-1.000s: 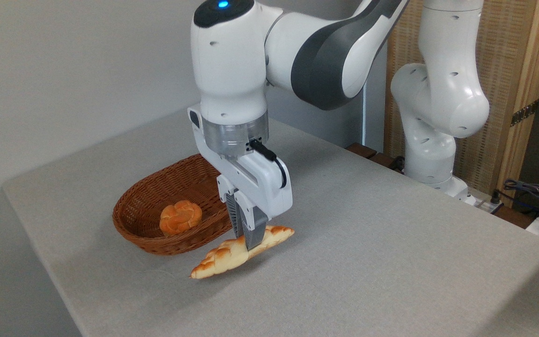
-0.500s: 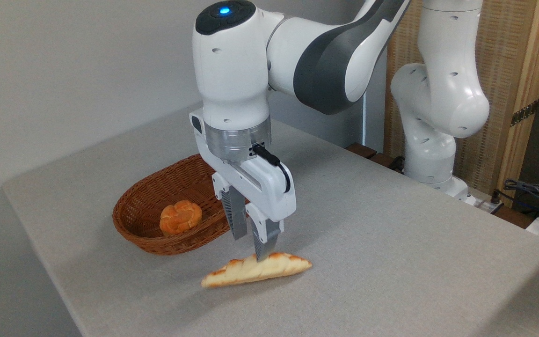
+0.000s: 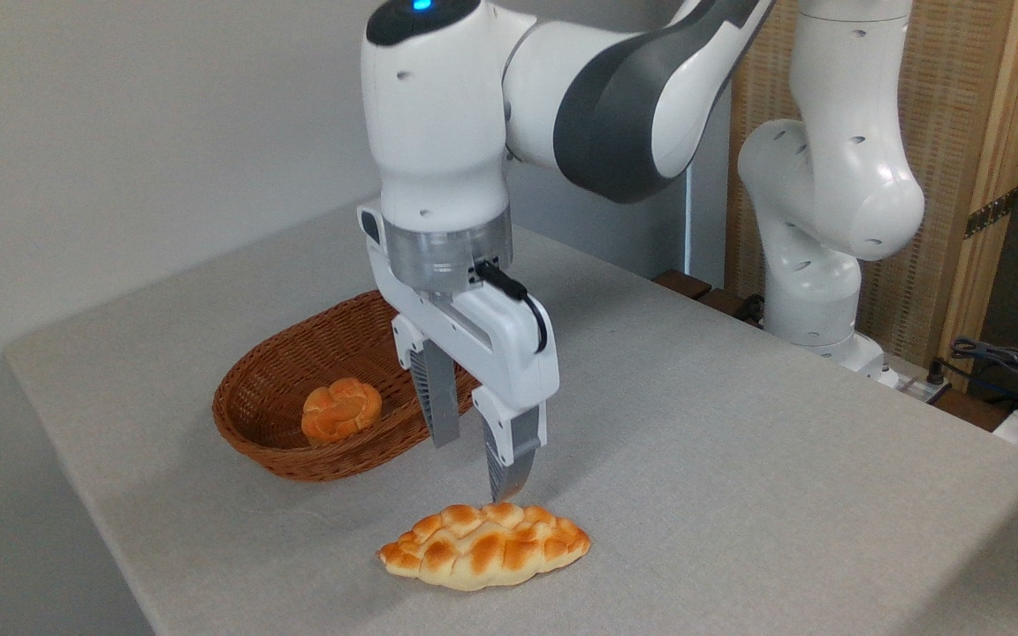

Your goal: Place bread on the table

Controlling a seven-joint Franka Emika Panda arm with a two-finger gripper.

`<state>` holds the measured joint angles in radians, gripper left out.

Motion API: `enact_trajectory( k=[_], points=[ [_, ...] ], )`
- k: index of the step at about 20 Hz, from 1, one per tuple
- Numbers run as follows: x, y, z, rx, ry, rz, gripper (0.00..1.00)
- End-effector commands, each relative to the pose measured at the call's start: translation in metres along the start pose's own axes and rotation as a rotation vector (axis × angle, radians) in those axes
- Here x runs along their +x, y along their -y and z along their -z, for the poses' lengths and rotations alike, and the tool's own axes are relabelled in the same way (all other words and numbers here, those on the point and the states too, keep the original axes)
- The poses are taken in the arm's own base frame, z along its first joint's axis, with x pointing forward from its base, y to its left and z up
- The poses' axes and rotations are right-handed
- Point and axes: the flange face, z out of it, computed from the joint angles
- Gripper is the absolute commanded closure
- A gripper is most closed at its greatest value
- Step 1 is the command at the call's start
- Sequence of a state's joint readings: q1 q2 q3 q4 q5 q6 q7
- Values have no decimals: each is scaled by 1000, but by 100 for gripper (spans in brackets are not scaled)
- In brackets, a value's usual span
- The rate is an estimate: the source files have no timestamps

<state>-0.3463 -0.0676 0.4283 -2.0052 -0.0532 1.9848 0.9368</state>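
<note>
Braided bread (image 3: 484, 545) lay flat on the grey table (image 3: 739, 459), in front of the wicker basket (image 3: 270, 389) holding a round bun (image 3: 341, 410), gripper (image 3: 474, 459) just above, fingers (image 3: 506, 450) spread, empty

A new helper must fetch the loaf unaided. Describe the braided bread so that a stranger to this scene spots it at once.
Start from the large light grey fabric-topped table and find the brown oval wicker basket near its left end. Just in front of the basket, lying flat on the bare tabletop below the open white two-finger gripper, is the long braided golden-brown loaf. Unlike the small round orange knotted bun inside the basket, it is elongated, with pointed ends.
</note>
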Motion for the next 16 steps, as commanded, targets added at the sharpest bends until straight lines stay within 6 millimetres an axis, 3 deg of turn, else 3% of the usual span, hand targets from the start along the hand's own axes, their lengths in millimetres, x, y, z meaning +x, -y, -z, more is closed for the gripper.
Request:
enact_trajectory(
  k=[1, 4, 5, 9, 11, 13, 16],
  points=[
    [8, -1, 53, 10, -11, -1, 0],
    [24, 6, 93, 14, 1, 24, 0],
    [27, 5, 96, 7, 8, 32, 0],
    [51, -17, 128, 28, 9, 36, 0],
    [63, -28, 127, 20, 24, 63, 0],
    [69, -30, 118, 10, 39, 148, 0],
    [72, -31, 114, 3, 43, 141, 0]
  ],
)
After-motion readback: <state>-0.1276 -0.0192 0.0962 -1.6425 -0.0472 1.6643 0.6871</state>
